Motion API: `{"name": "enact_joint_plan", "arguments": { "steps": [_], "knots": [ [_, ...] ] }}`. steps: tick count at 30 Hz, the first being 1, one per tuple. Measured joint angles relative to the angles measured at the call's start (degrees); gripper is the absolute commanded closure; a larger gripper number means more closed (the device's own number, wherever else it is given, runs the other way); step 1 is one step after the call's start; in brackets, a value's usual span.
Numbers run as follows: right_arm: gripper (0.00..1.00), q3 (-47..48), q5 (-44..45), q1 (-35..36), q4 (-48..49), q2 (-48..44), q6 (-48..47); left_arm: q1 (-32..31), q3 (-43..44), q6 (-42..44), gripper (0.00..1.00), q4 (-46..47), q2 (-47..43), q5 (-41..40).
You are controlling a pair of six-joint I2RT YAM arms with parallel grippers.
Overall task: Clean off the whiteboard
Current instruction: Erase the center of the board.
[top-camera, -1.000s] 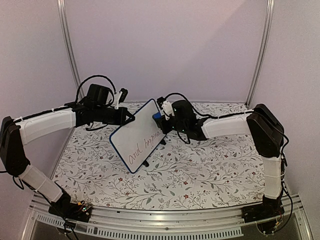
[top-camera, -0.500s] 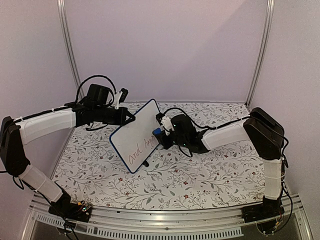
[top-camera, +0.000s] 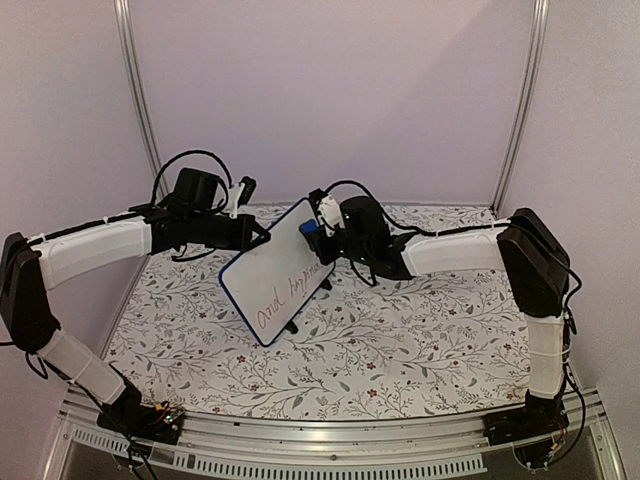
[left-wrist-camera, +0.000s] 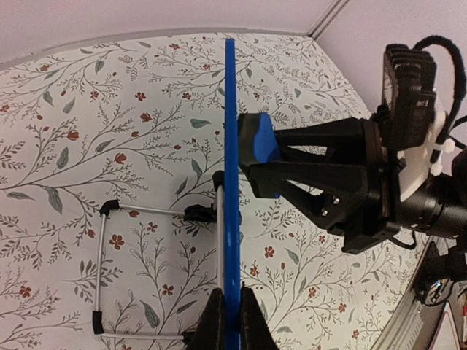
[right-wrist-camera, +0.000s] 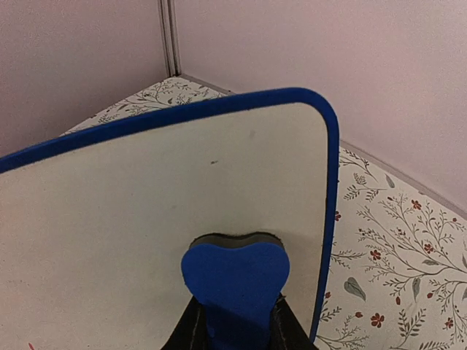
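The whiteboard is held tilted up off the table, with dark-red handwriting on its lower half. My left gripper is shut on its upper-left blue edge; in the left wrist view the board shows edge-on between my jaws. My right gripper is shut on a small blue eraser and presses it against the board's upper right part. In the right wrist view the eraser touches the white face near the rounded corner.
The table has a floral cloth. The board's wire stand with black feet hangs behind it. Metal frame posts stand at the back corners, with plain walls around.
My right gripper with the eraser slid down the board toward the writing, then back up to the board's upper right. The end of the handwriting shows again. The left arm has not moved.
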Motion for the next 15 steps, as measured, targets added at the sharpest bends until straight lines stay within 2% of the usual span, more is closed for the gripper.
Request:
{"name": "enact_joint_plan", "arguments": {
  "steps": [7, 15],
  "knots": [
    [0.84, 0.2, 0.0, -0.2, 1.2, 0.0, -1.0, 0.0, 0.0, 0.0, 1.0, 0.0, 0.0, 0.2],
    [0.84, -7.6, -0.3, -0.2, 2.6, 0.2, -0.5, 0.0, 0.0, 0.0, 1.0, 0.0, 0.0, 0.3]
  ]
}}
